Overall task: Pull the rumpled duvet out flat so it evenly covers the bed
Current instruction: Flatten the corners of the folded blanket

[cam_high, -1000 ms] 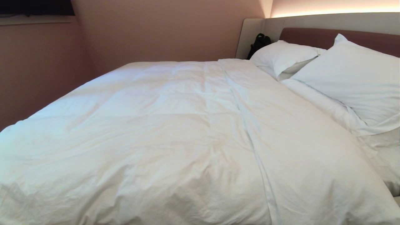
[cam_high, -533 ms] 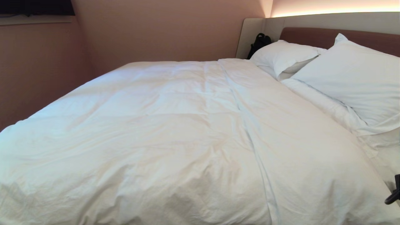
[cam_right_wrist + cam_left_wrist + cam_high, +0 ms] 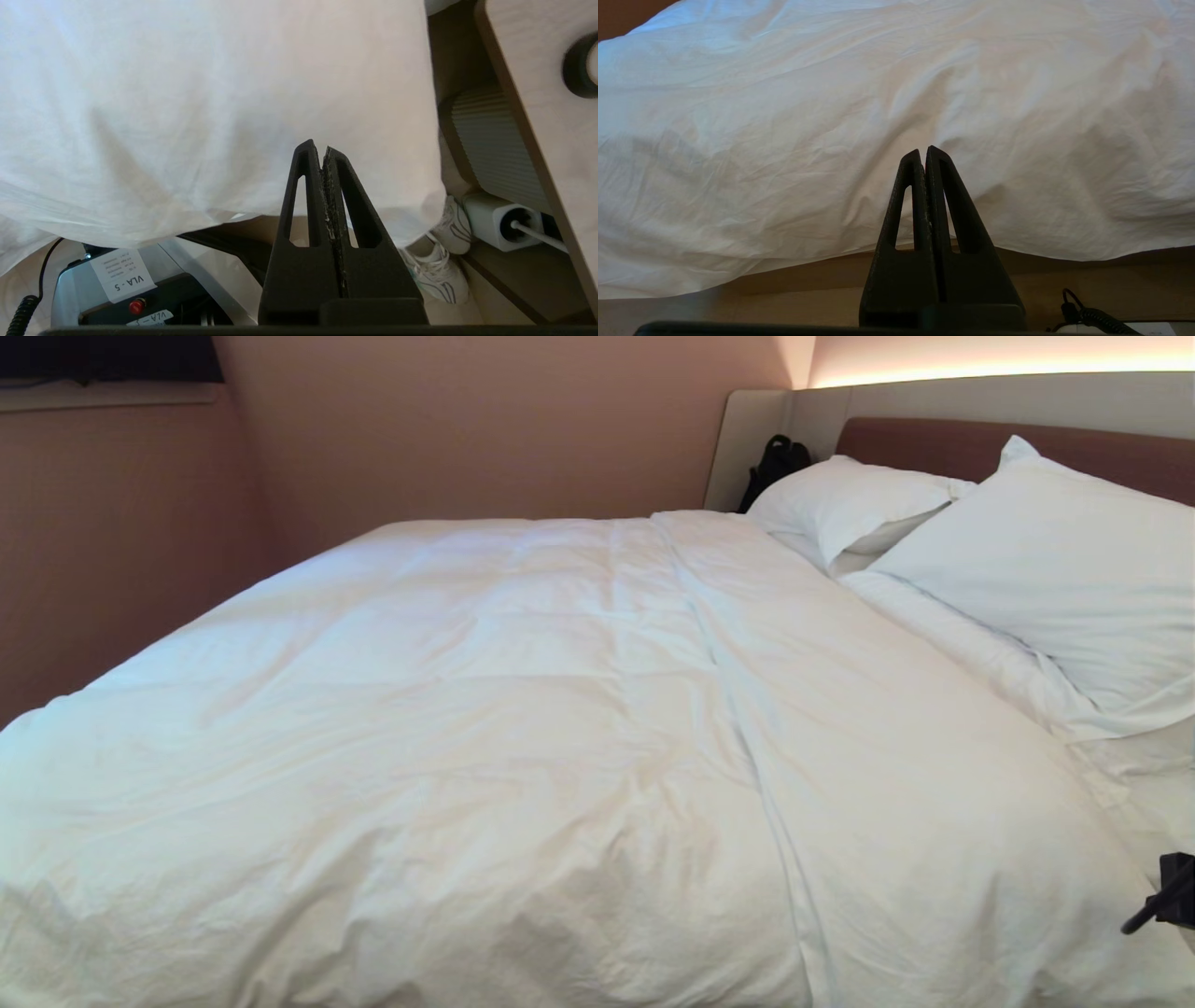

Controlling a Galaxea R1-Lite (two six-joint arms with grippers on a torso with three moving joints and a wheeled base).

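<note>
Because the wide low bed (image 3: 1144, 803) with its brown padded headboard takes up nearly all of the head view, it sets the order here: the robot faces its long near side, pillows away to the right. Over almost the whole mattress lies the large, puffy plain white duvet (image 3: 523, 737), reaching from the far wall side to the near edge, where both wrist views show its hem hanging over the side of the bed. It is not yet flat: a long raised fold runs from the far edge down toward the near edge, right of the middle, and soft creases gather near the front, so I judge the spreading unfinished. Two white rectangular pillows (image 3: 1055, 579) lean at the headboard, with a band of thin white sheet showing below them, which suggests the duvet stops short at that end. A small black object (image 3: 775, 462) sits in the corner behind the pillows; what it is I cannot tell. The right gripper (image 3: 323, 148) shows only as a dark tip at the head view's right edge, by the near right corner of the duvet, probably placed there to take hold of that corner; its jaws are clenched together on nothing. The left gripper (image 3: 923, 153) hangs low beside the bed, pointing at the overhanging hem, jaws likewise pressed closed and empty.
</note>
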